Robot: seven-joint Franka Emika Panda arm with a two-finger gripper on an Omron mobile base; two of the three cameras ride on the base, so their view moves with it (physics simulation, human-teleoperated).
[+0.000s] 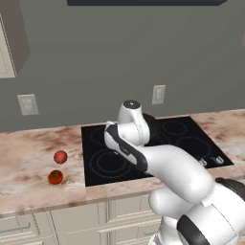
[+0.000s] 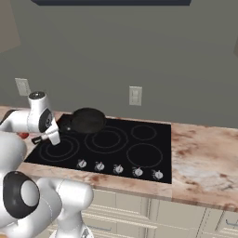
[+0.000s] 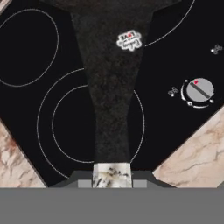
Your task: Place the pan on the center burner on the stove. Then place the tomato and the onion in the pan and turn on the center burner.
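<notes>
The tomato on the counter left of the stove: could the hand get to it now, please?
Probably not yet: the hand is shut on the pan handle over the stove. The tomato sits unobstructed on the counter beside the onion.

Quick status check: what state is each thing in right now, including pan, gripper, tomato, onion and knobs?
Pan: held by its handle, above the stove, at its back left.
Gripper: shut on the handle's pale tip.
Tomato: on the counter, left of the stove, untouched.
Onion: on the counter just behind the tomato.
Knobs: on/off position unclear.
</notes>
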